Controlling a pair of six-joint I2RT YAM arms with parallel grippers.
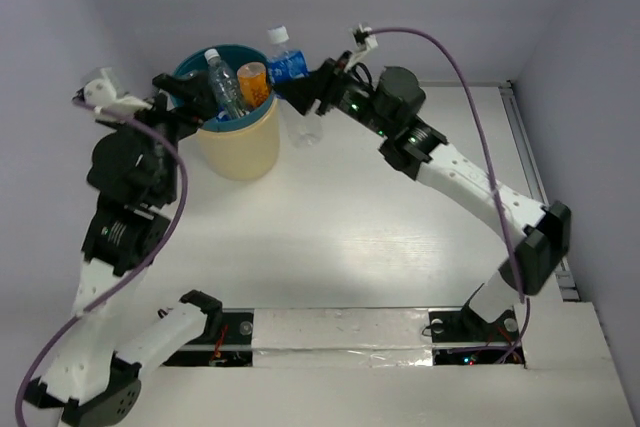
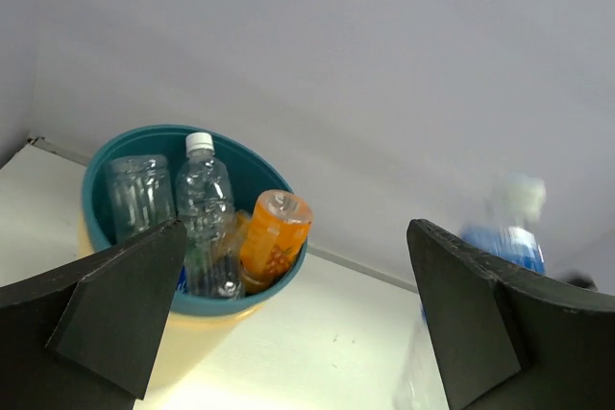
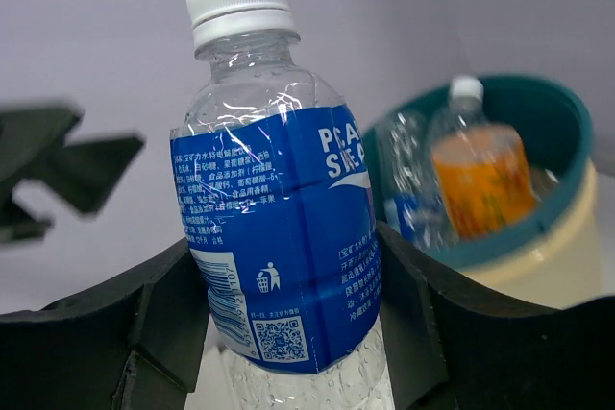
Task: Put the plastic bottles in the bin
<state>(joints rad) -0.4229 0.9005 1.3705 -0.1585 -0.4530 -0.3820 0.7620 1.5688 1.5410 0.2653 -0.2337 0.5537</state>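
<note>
The bin (image 1: pixel 245 152) stands at the far left of the table, teal inside, cream-yellow outside; it also shows in the left wrist view (image 2: pixel 101 156) and the right wrist view (image 3: pixel 567 228). Inside it are clear bottles (image 1: pixel 222 82) and an orange bottle (image 1: pixel 254 82). My right gripper (image 1: pixel 303 90) is shut on a clear bottle with a blue label (image 3: pixel 279 228) and white cap, held upright just right of the bin. My left gripper (image 1: pixel 178 97) is open and empty at the bin's left rim.
The grey back wall (image 1: pixel 450 7) stands close behind the bin. A metal rail (image 1: pixel 530 147) runs along the table's right edge. The right arm (image 1: pixel 460 177) stretches diagonally over the table's right half.
</note>
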